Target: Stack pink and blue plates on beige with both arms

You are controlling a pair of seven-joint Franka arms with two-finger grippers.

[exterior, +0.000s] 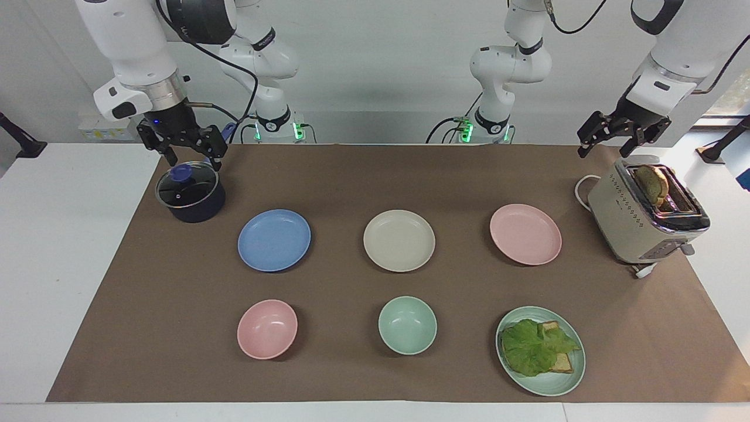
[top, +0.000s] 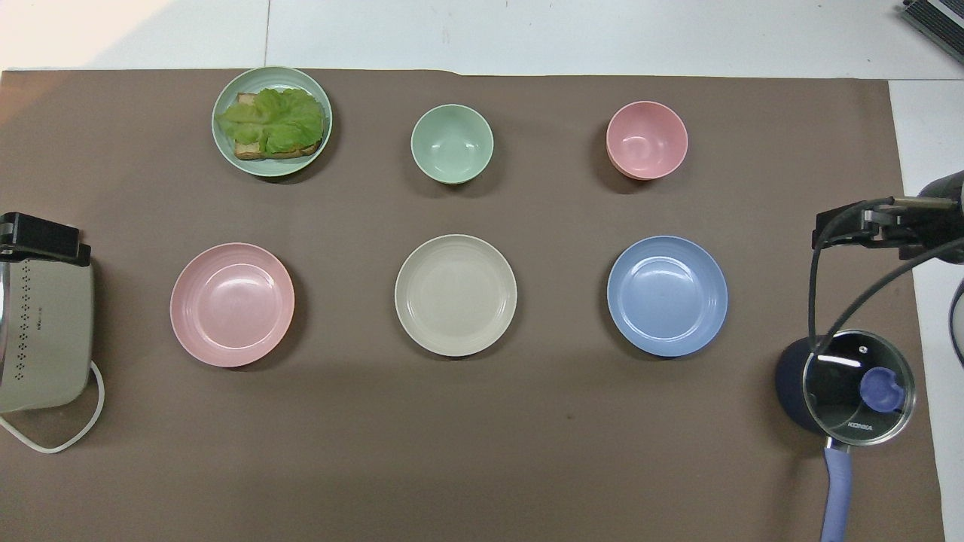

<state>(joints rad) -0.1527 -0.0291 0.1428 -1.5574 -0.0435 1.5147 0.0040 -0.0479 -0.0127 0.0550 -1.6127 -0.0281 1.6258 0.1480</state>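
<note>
On brown mat: pink plate (exterior: 525,234), beige plate (exterior: 399,240), blue plate (exterior: 274,240) in row, unstacked; both claws open.

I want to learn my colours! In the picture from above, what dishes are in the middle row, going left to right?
pink plate → beige plate → blue plate

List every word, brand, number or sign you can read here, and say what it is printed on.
"KONKA": white lettering on the round glass lid of the dark blue pot, near the lid's rim on the handle side, overhead view.
Dot pattern and markings on the beige metal toaster: too small to read.
The plates and bowls carry no text.
</note>
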